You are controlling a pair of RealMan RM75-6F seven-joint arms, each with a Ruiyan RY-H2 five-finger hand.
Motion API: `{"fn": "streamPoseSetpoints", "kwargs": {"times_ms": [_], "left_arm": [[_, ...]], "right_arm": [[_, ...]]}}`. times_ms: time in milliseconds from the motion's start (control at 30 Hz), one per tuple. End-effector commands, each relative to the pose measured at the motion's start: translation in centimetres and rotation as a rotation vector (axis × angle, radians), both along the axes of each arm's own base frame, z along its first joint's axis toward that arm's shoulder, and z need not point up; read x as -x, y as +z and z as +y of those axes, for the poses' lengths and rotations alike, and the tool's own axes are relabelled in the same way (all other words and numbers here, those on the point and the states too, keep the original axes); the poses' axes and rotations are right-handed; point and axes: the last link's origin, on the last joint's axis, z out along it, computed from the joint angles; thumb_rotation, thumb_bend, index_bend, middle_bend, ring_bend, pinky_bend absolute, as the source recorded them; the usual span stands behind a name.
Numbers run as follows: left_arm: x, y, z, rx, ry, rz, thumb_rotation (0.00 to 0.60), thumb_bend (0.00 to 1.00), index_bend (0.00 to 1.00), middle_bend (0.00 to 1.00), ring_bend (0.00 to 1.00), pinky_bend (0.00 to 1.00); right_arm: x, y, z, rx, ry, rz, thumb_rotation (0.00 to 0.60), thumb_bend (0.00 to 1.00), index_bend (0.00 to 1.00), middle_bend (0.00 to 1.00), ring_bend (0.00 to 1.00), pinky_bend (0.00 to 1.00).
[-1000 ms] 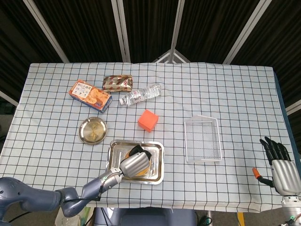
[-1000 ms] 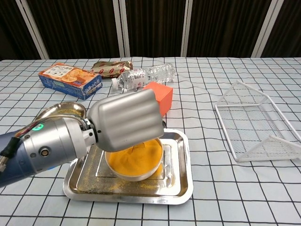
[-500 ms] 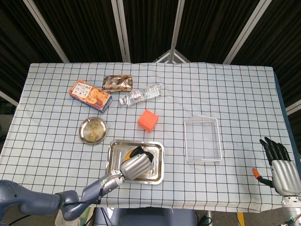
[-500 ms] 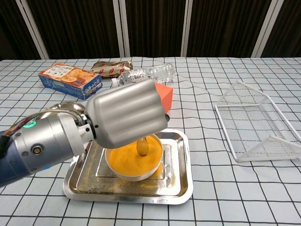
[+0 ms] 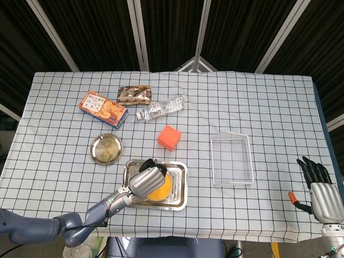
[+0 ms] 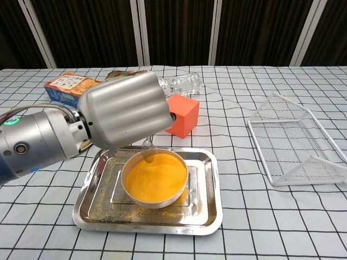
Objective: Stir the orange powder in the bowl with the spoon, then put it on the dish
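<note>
A metal bowl (image 6: 154, 179) of orange powder (image 5: 160, 186) stands in a steel tray (image 6: 207, 214) near the table's front edge. My left hand (image 6: 122, 115) hovers over the bowl's far-left rim and holds the spoon (image 6: 148, 145). Its thin handle drops from under the hand, and its powder-coated tip hangs above the powder by the rim. In the head view the left hand (image 5: 144, 180) hides the spoon. The round metal dish (image 5: 106, 149) lies left of and beyond the tray. My right hand (image 5: 321, 194) hangs off the table's right front corner, its fingers spread and holding nothing.
An orange cube (image 5: 169, 137) sits just beyond the tray. Further back lie a cracker box (image 5: 103, 108), a brown snack bag (image 5: 134, 95) and a water bottle (image 5: 160, 108) on its side. A white wire basket (image 5: 232, 159) stands right of the tray.
My left hand has moved left and away from me with the spoon, from above the bowl's middle to its far-left rim, uncovering the powder. The right hand has not moved.
</note>
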Motion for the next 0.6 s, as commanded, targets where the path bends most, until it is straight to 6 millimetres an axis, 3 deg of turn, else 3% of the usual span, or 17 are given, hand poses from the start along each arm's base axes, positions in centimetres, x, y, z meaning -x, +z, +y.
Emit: {"fn": "streamPoseSetpoints", "kwargs": {"times_ms": [33,433,600], "left_arm": [[0.3,0.0,0.0,0.010,0.024,-0.010,0.600,0.71,0.78,1.00,0.94,0.97],[-0.2,-0.7,-0.5,0.019,0.004,-0.011,0.600,0.71,0.78,1.00,0.95,0.97],[-0.6,-1.1,-0.3,0.015,-0.099,0.034,0.600,0.71,0.78,1.00,0.94,0.97]], "right_arm": [[0.0,0.0,0.0,-0.001,0.000,0.000,0.600,0.36,0.00,0.00,0.00,0.00],[0.0,0.0,0.0,0.000,0.000,0.000,0.600,0.36,0.00,0.00,0.00,0.00],[0.0,0.0,0.0,0.002,-0.001,-0.002,0.600,0.36,0.00,0.00,0.00,0.00]]}}
